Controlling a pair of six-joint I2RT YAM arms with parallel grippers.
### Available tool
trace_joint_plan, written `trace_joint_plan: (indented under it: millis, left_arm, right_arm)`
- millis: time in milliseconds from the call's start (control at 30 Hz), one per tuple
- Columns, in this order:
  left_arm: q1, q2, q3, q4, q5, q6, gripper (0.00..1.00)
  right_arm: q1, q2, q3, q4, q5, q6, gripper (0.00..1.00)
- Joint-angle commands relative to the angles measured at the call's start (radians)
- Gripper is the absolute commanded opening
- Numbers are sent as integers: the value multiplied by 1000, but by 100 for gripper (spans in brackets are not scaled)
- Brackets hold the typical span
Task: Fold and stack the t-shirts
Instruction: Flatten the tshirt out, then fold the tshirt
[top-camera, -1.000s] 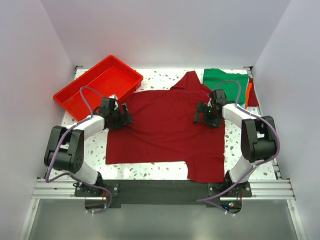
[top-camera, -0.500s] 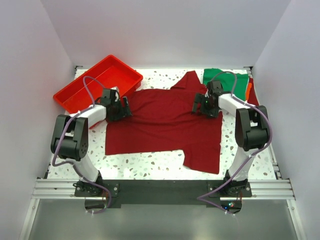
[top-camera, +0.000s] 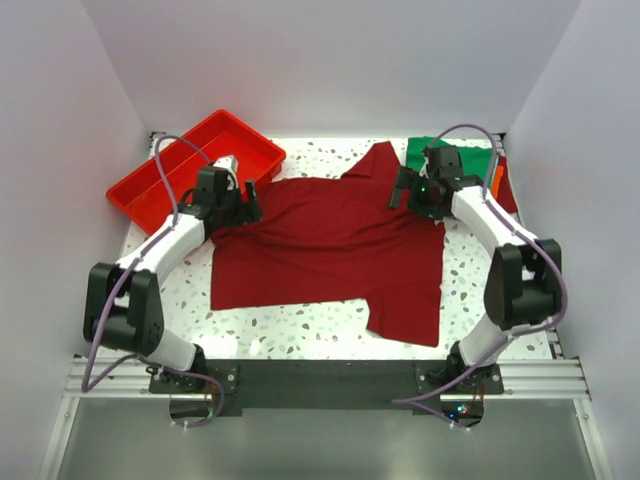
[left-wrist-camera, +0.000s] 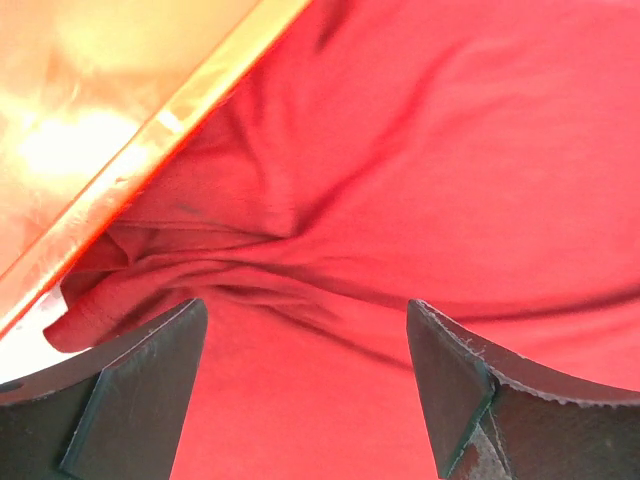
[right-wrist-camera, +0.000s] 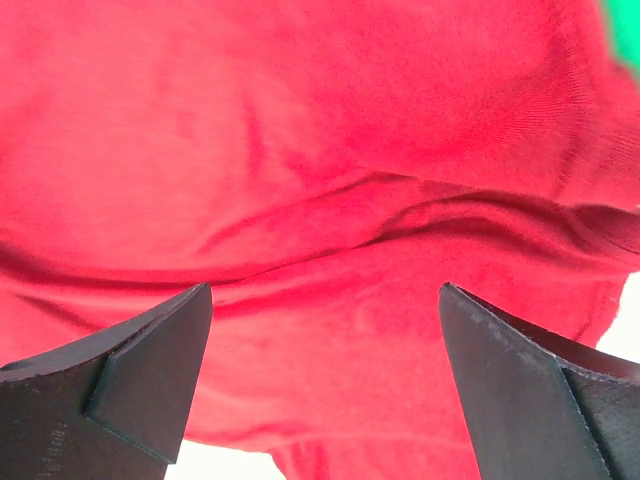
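Maroon t-shirt (top-camera: 330, 250): lay spread open across the middle of the speckled tabletop (top-camera: 300, 330), one sleeve reaching toward the near edge on the right, the other pointing to the far side. Looked mostly flat from overhead, rippled near both far corners.

Left end effector (top-camera: 247, 205): hovered at the shirt's far left corner, just beside the tray. Stood wide open, fingers (left-wrist-camera: 140, 390) well apart with nothing clamped between them, bunched folds of maroon cloth beyond the tips and close against the tray's rim. Could not tell whether the tips touched the cloth.

Right end effector (top-camera: 405, 192): sat over the far right corner, by the base of the far sleeve. Gaped just as wide, fingers (right-wrist-camera: 120, 380) holding nothing, a long crease of cloth running across ahead of them.

Red plastic tray (top-camera: 180, 170): rested at the far left, set at an angle.

Green t-shirt (top-camera: 475, 160): lay at the far right, partly hidden by the right arm.

Orange t-shirt (top-camera: 497, 182) and red t-shirt (top-camera: 508, 197): showed only as narrow edges beside the green one.
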Motion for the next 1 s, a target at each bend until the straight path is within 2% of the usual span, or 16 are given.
trace_joint_plan:
  millis: [0,200,467,700,767,833,967]
  left_arm:
    - [-36,-101,-39,-34,-45,30,86]
    - [-59,-257,-206,-91,-91,-71,86]
    - [-59,-515,-404,-306,-306,-340,86]
    - [-63,-641,-477,-442,-423,-641,75]
    - [-63,-653,-510,-460,-433,-689,73]
    - [-63,-652,-536,-471,-446,-734,66]
    - [-68,-644,-555,-471,-475,-763,62]
  right_arm:
    - [1,-127,-27,-21,-17,17,98]
    - [10,-252,-189,-11,-29,44,98]
    - [17,-365,-363,-4,-44,68,98]
    - [19,-389,-387,-7,-63,82,98]
    - [17,-390,-390,-7,-69,85,98]
    - [19,-389,-395,-5,-70,85,98]
    - [19,-392,-406,-1,-75,80,98]
